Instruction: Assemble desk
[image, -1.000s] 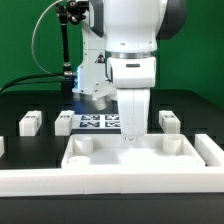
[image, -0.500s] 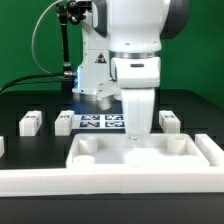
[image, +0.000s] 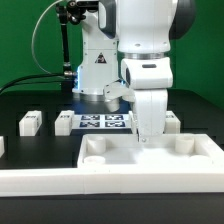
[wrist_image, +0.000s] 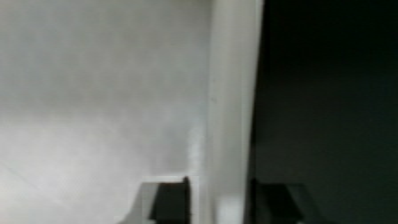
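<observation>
Desk panel: I see the desk panel (image: 150, 162) lying flat on the black table (image: 40, 150), towards the exterior view's right. It sits just behind the long white rail (image: 60, 182) and in front of the marker board (image: 105, 122). Two of its corner sockets show at the back.
Legs: three short legs stand loose on the table behind the panel's line. Two, (image: 30, 122) and (image: 63, 122), are on the exterior view's left. One (image: 173, 120) is on the right, partly hidden by the arm.
Gripper: my gripper (image: 147, 140) points straight down at the panel's back rim.
Claw state: on the wrist view the rim (wrist_image: 228, 100) runs between the two dark fingers (wrist_image: 169, 200). They straddle it closely, but I cannot tell whether they pinch it or stand just off it.
Rim surroundings: pale panel floor on one side, dark table on the other.
</observation>
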